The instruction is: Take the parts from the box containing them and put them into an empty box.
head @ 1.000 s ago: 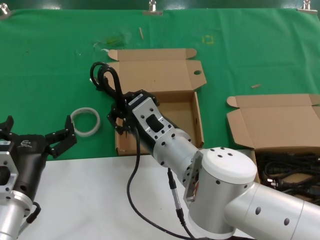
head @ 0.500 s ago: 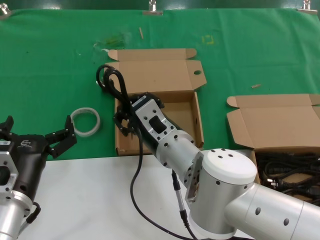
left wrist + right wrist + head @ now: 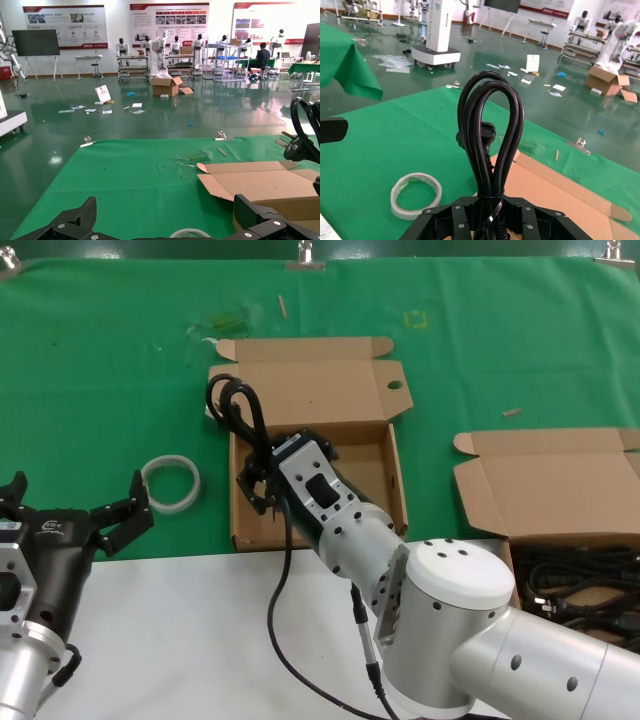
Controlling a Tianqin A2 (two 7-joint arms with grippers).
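My right gripper (image 3: 262,478) is shut on a black cable bundle (image 3: 236,408) and holds it upright over the left wall of the empty box (image 3: 366,478), whose lid flap has a round hole. In the right wrist view the bundle's loop (image 3: 490,125) rises from the closed jaws of the right gripper (image 3: 490,212), with the box (image 3: 550,200) below. More black cables (image 3: 580,585) lie in the other box (image 3: 545,490) at the right. My left gripper (image 3: 75,500) is open and empty at the lower left; in its own view the left gripper (image 3: 167,220) shows spread fingers.
A white tape ring (image 3: 170,483) lies on the green cloth left of the empty box, between it and my left gripper; it also shows in the right wrist view (image 3: 416,194). The white table edge runs along the front. The empty box's lid (image 3: 310,390) lies open toward the back.
My right gripper has carried the cable bundle to the right, from outside the empty box's left side to above its left wall. The left arm has not moved.
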